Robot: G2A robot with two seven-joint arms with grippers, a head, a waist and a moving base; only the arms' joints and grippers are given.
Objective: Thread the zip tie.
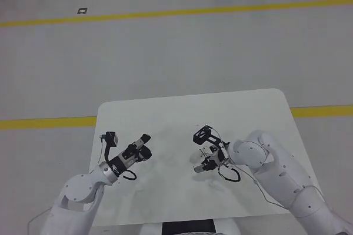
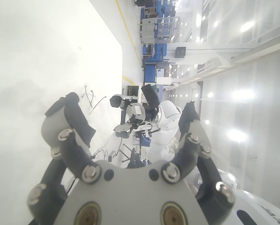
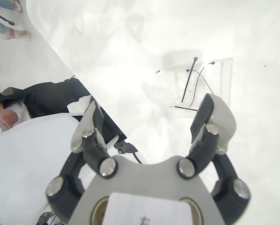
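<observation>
Several thin black zip ties point(image 3: 189, 80) lie loose in a shallow clear tray point(image 3: 226, 76) on the white table point(image 1: 223, 111). In the right wrist view my right gripper point(image 3: 151, 103) hovers open just short of the tray, one ribbed pad point(image 3: 202, 113) over its near edge, nothing between the fingers. In the left wrist view the zip ties point(image 2: 99, 102) lie on the table beyond my left gripper point(image 2: 130, 105), which is open and empty. In the top view the left gripper point(image 1: 144, 142) and right gripper point(image 1: 201, 163) face each other across the table's middle.
The table's rounded edge point(image 3: 60, 61) runs well to one side of the right gripper. Floor with a yellow line point(image 1: 165, 13) lies past the table's far side. Bare tabletop stretches toward the far edge.
</observation>
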